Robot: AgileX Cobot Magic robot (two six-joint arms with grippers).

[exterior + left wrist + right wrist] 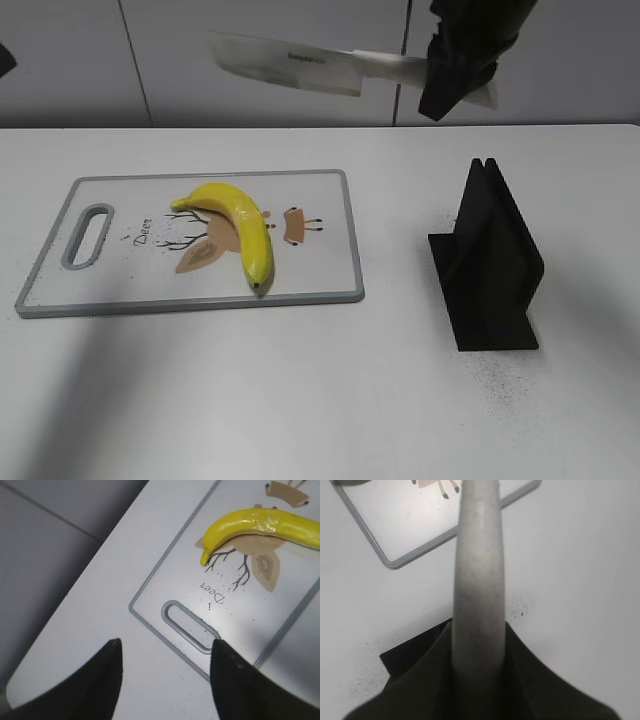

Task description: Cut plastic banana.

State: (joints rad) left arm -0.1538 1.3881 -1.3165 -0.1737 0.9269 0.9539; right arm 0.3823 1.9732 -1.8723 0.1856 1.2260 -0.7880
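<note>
Upper right of the exterior view: right gripper [458, 72] clamped on the handle of a knife [290, 64], blade held level, high above the table [300, 400]. Left of centre: banana [238, 225] lying on the cutting board [330, 200]. Right of centre: black stand [487, 262]. Bottom of the left wrist view: left gripper [165, 672], jaws apart, holding nothing.

Glossy plastic banana [235, 222]; smooth plastic cutting board [330, 250]; matt table [300, 400].
</note>
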